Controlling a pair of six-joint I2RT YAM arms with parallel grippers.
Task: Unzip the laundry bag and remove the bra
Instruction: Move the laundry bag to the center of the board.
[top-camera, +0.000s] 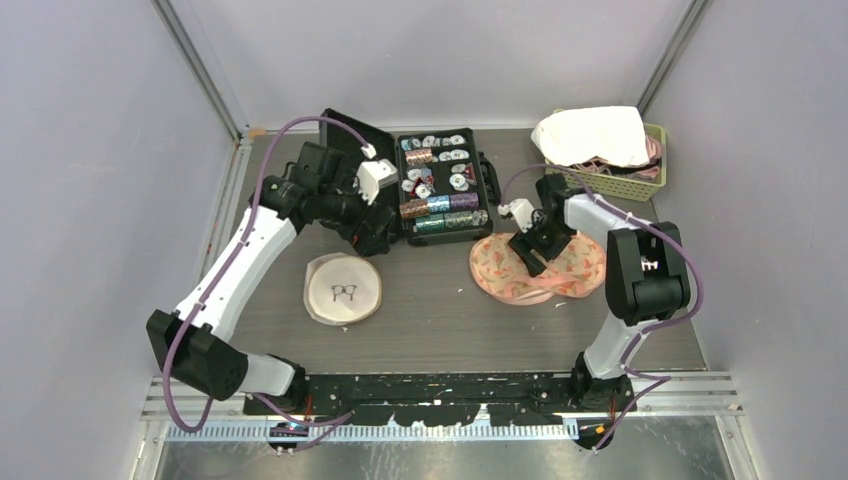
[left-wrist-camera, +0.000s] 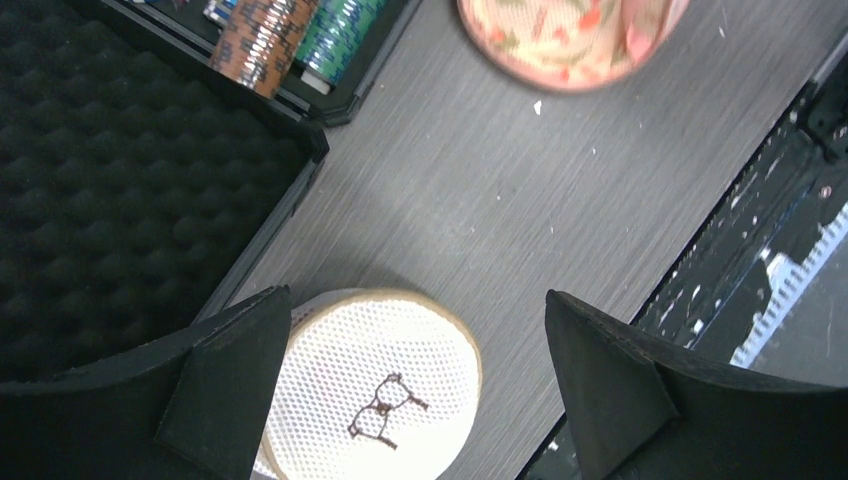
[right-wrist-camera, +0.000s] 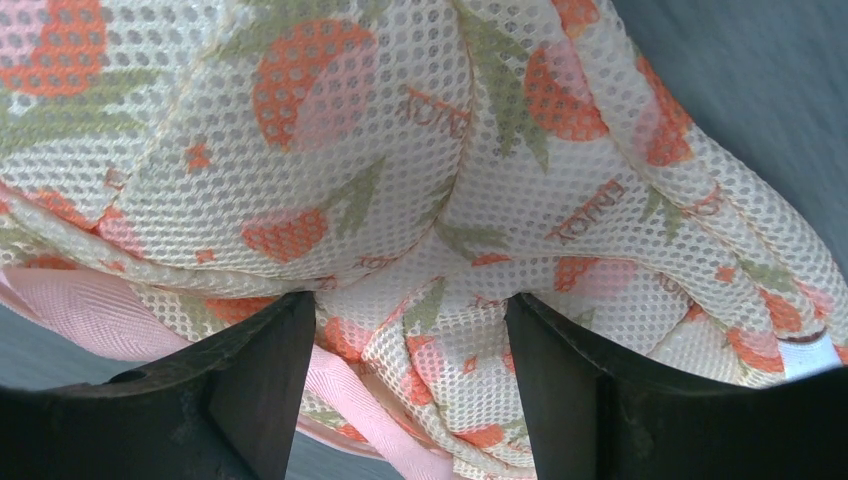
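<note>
The left gripper (left-wrist-camera: 415, 305) hangs above the bench (top-camera: 440, 320) with its jaws released wide and grasping nothing; below it lies a round white mesh bag (top-camera: 344, 291) printed with spectacles, beside the foam-lined lid (left-wrist-camera: 110, 180) of the open poker-chip case (top-camera: 440, 188). Right of the case, the floral mesh laundry bag (top-camera: 578, 268) lies flat on the bench at centre right; its long axis runs left to right across the bench, its left end pointing toward the white bag. The right gripper (right-wrist-camera: 408, 305) is down on the bag's middle. Only the right wrist view shows the jaws set apart astride a raised fold of mesh, with a pink woven band (right-wrist-camera: 70, 312) at the bag's edge; whether they pinch the fold cannot be told. No zipper can be made out. A green basket (top-camera: 655, 172) of cloth stands at far right.
</note>
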